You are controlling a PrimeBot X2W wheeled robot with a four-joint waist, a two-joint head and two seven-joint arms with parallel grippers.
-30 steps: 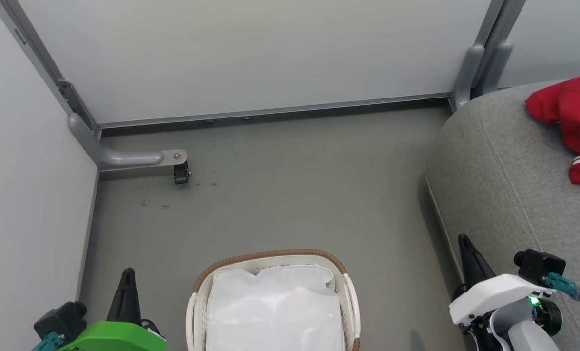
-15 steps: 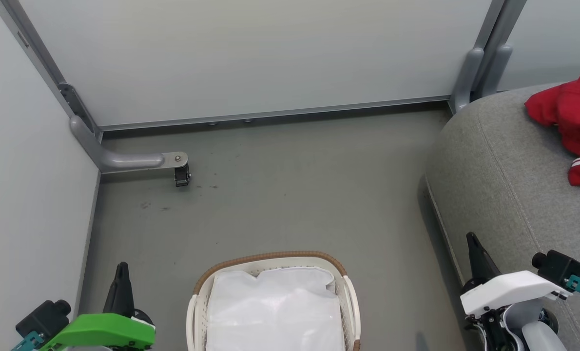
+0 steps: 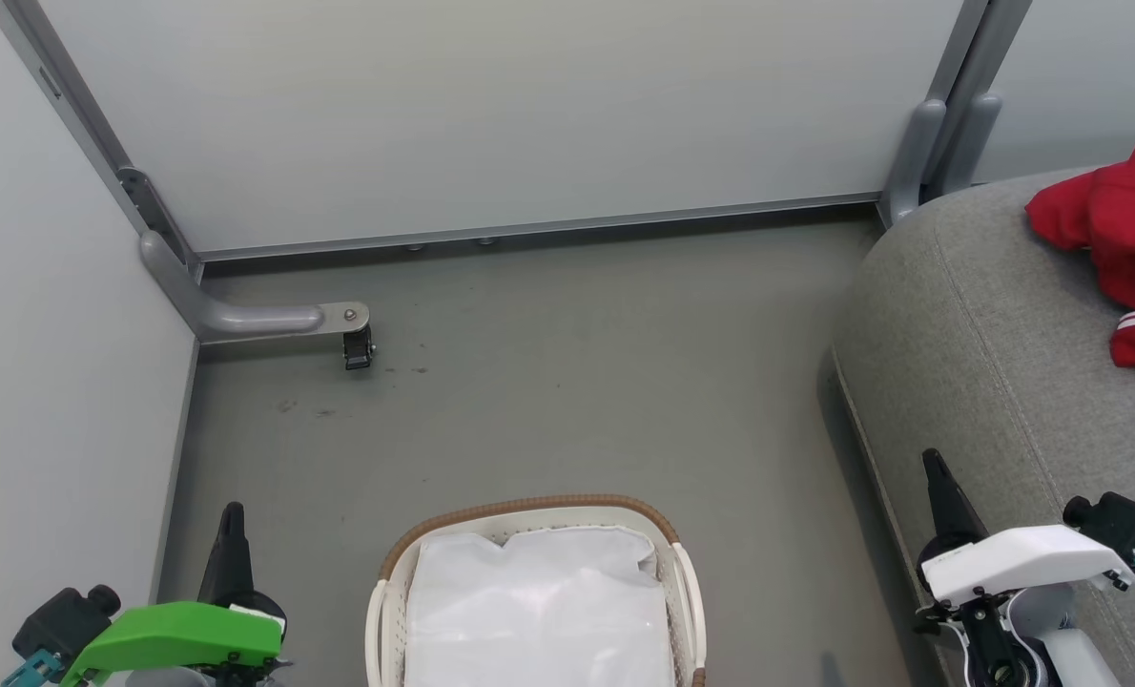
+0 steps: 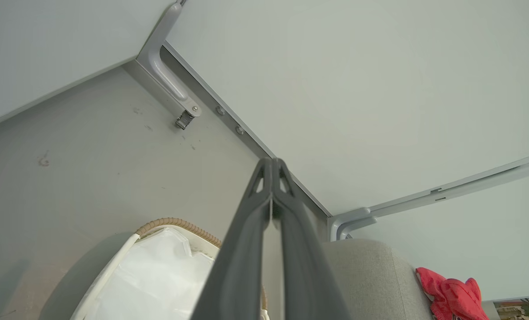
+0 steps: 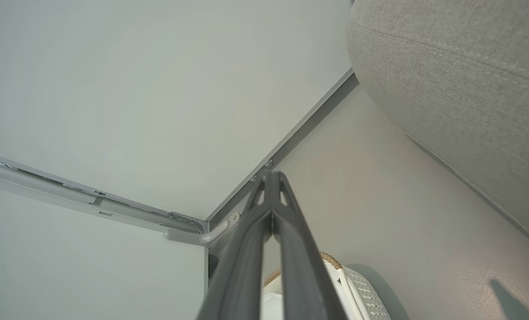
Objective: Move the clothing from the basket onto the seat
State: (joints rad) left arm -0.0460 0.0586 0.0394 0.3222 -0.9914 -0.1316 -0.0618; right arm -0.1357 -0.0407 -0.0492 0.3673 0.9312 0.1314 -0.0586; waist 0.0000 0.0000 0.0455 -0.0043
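Red clothing lies bunched on the grey seat at the right edge of the head view, partly cut by the frame. We note that the heap runs up and down that view, with a white-striped hem at its lower end; beyond that we cannot tell its facing. The basket stands on the grey floor at the bottom centre, well apart from the seat. Its brown-rimmed rounded end points up the view, and its long axis appears to run the same way, the near end being out of frame. A white sheet lining lies inside it. We find the left gripper beside the basket at lower left and the right gripper at the seat's edge, lower right. In the wrist views both have their jaws pressed together, holding nothing.
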